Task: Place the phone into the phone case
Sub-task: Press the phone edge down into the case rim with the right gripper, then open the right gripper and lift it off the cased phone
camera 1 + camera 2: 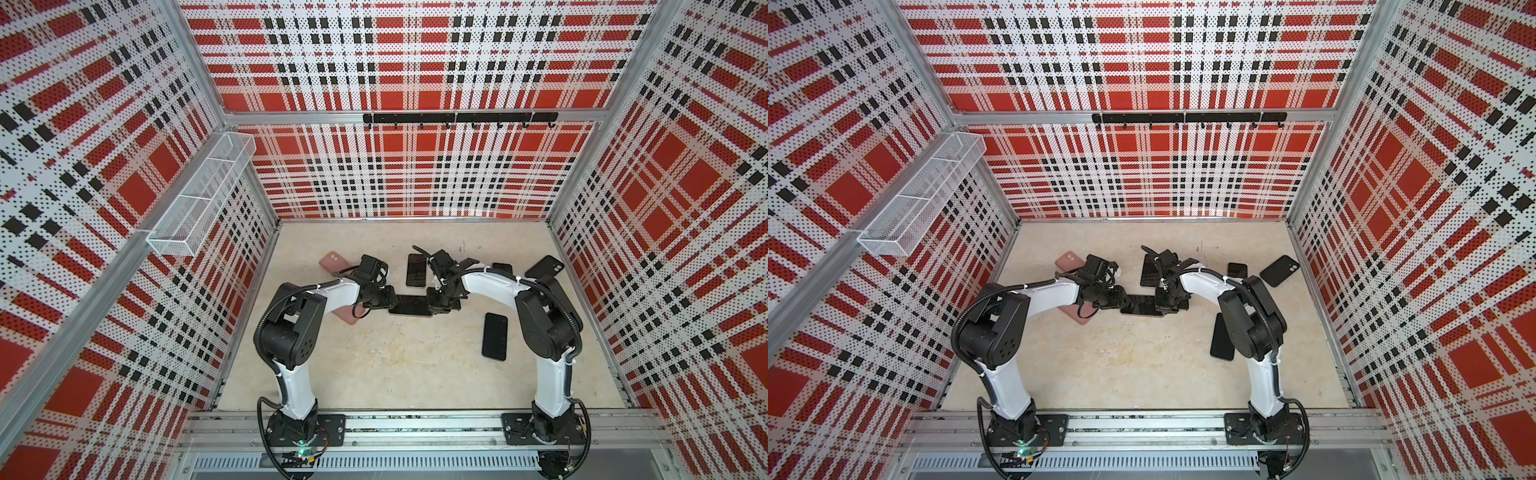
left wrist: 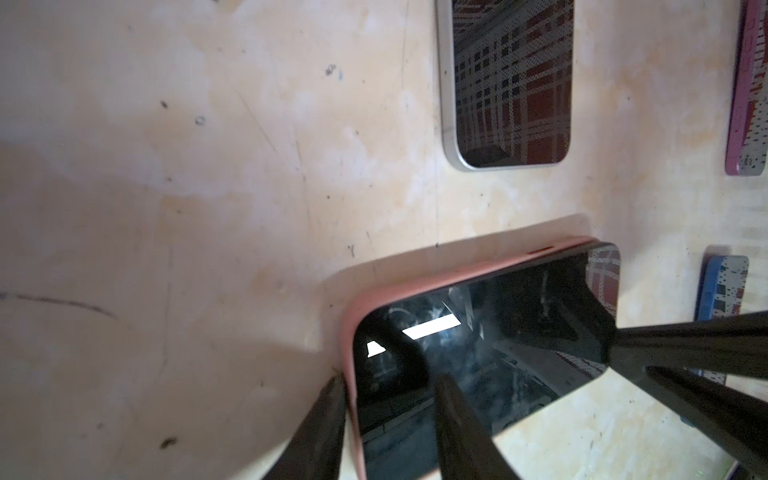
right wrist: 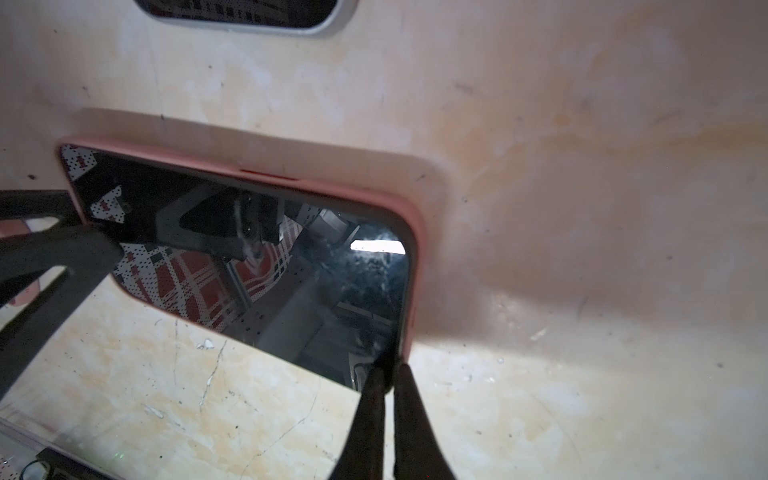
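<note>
Left wrist view has the left hand [image 2: 390,380] nearest. Its two fingers stand apart, one [image 2: 326,428] against the outside of the pink phone case [image 2: 457,274] at its short end, the other [image 2: 457,428] over the glass of the phone [image 2: 498,332]. Whether they clamp anything I cannot tell. The phone lies screen up in that case at lower centre of the frame. Pink rim shows along its far long edge and this short end, and a thin line of it is visible along the near long edge.

Right wrist view shows the right hand [image 3: 388,370] with its fingers together, tips at the phone's corner where glass meets rim.

In both top views the cased phone is at the middle of the desk [image 1: 374,365], between the two hands, its long side across the frame. A black phone [image 1: 494,336] lies to the lower right of it, well apart. Higher in the frame, a silver-rimmed phone [image 1: 416,270] lies just beside the right hand. A black case [image 1: 544,266] lies at the right and a pink case [image 1: 332,262] at the upper left. Farther off, a wire basket [image 1: 199,195] hangs on the left wall and a hook rail [image 1: 459,117] on the back wall.
</note>
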